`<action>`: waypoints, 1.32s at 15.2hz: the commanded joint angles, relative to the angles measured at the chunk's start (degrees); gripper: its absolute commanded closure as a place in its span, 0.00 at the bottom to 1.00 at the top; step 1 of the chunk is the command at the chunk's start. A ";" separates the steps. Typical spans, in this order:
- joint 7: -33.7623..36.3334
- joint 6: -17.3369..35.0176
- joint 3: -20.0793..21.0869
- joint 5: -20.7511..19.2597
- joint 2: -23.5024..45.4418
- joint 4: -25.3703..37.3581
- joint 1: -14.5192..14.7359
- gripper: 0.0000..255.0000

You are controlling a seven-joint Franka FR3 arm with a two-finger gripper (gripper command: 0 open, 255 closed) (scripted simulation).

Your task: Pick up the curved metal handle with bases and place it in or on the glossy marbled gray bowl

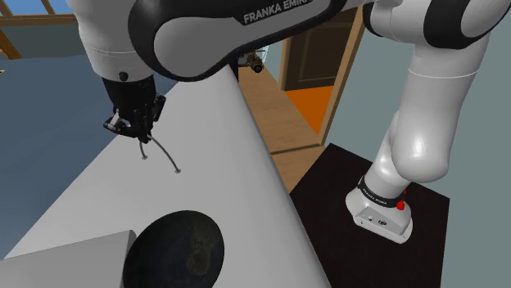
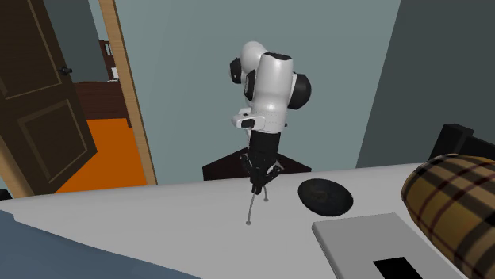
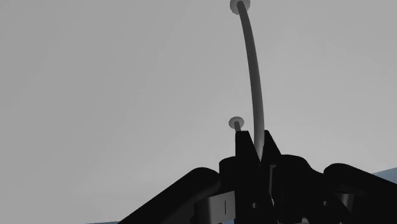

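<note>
A thin curved metal handle (image 1: 161, 153) with small round bases hangs from my black gripper (image 1: 141, 131), its two feet pointing down at the white table (image 1: 213, 139). In the wrist view the fingers (image 3: 245, 153) clasp the handle's (image 3: 253, 70) arch near one end, and both round bases show beyond them. The second exterior view has the gripper (image 2: 258, 187) holding the handle (image 2: 252, 206) just over the table. The dark marbled bowl (image 1: 176, 249) sits on the table toward the shoulder view's lower edge, nearer the stand than the gripper, and lies to the right of the gripper in the second exterior view (image 2: 324, 196).
A flat grey slab (image 1: 65, 260) lies beside the bowl and reappears in the second exterior view (image 2: 381, 246). A plaid cushion (image 2: 452, 198) sits at that view's right. The table edge (image 1: 270, 164) drops to the dark stand (image 1: 368, 204). An open doorway with orange floor (image 2: 103, 150) lies behind.
</note>
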 commanded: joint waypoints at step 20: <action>5.84 -13.73 3.35 0.32 -2.54 10.23 6.00 1.00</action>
